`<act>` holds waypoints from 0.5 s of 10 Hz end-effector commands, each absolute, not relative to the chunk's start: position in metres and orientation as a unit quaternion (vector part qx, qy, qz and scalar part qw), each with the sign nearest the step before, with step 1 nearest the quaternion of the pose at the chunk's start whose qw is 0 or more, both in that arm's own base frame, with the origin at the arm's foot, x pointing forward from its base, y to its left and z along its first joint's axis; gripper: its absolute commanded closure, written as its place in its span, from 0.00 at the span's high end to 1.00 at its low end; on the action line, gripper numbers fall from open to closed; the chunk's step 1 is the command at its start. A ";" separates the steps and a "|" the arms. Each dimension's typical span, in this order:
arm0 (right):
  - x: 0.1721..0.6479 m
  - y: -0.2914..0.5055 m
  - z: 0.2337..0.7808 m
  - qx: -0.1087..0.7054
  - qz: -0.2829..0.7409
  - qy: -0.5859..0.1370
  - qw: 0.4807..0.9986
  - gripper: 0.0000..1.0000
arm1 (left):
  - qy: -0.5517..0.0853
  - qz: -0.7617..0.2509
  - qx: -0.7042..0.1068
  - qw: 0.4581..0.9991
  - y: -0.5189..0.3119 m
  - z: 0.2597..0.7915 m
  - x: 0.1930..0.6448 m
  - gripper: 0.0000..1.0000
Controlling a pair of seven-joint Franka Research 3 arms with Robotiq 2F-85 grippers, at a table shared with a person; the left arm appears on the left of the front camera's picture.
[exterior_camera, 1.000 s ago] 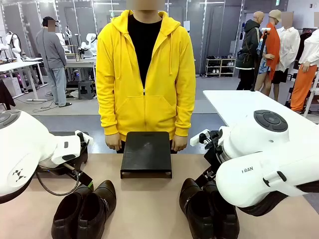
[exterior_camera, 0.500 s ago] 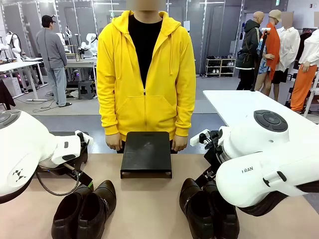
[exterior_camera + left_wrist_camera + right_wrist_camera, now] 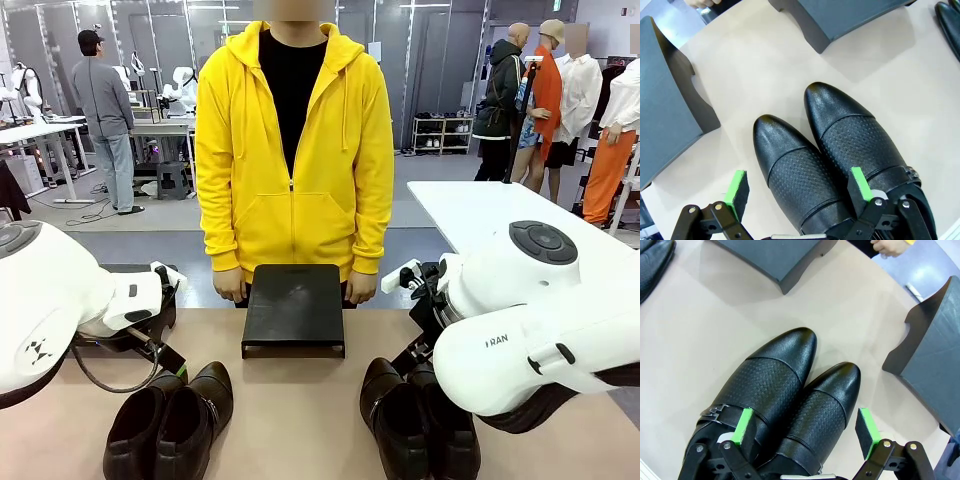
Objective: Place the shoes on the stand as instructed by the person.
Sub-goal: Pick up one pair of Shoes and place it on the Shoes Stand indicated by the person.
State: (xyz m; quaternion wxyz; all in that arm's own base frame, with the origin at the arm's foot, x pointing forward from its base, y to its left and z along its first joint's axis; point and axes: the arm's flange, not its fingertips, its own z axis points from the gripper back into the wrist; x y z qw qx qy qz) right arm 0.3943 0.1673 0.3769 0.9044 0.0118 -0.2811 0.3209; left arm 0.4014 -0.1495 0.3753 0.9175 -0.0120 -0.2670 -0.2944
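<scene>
The person [image 3: 293, 150] in a yellow hoodie stands at the far side, both hands behind the black stand [image 3: 293, 305]. One pair of dark shoes [image 3: 170, 420] lies front left and another pair [image 3: 415, 420] front right, toes toward the stand. My left gripper [image 3: 799, 186] hangs open just above the left pair [image 3: 840, 145], its green pads [image 3: 737, 187] straddling one shoe. Over the right pair [image 3: 785, 390] my right gripper [image 3: 805, 429] also stands open, one pad [image 3: 744, 425] above the buckled shoe. Neither gripper holds anything.
Both white arms [image 3: 60, 310] [image 3: 530, 320] reach in over the table's left and right sides. A dark grey block [image 3: 665, 105] sits beside the left pair and another [image 3: 935, 360] beside the right pair. Bare tabletop [image 3: 290, 400] lies between the pairs and the stand.
</scene>
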 end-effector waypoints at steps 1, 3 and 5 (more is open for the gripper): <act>0.398 0.157 0.417 0.044 0.319 -0.273 0.906 1.00 | -0.257 -0.309 -0.022 0.916 -0.145 0.405 0.402 1.00; 0.396 0.148 0.456 0.060 0.324 -0.268 0.905 1.00 | -0.260 -0.313 -0.041 0.913 -0.133 0.437 0.402 1.00; 0.394 0.134 0.487 0.096 0.321 -0.242 0.910 1.00 | -0.250 -0.322 -0.077 0.910 -0.117 0.475 0.394 1.00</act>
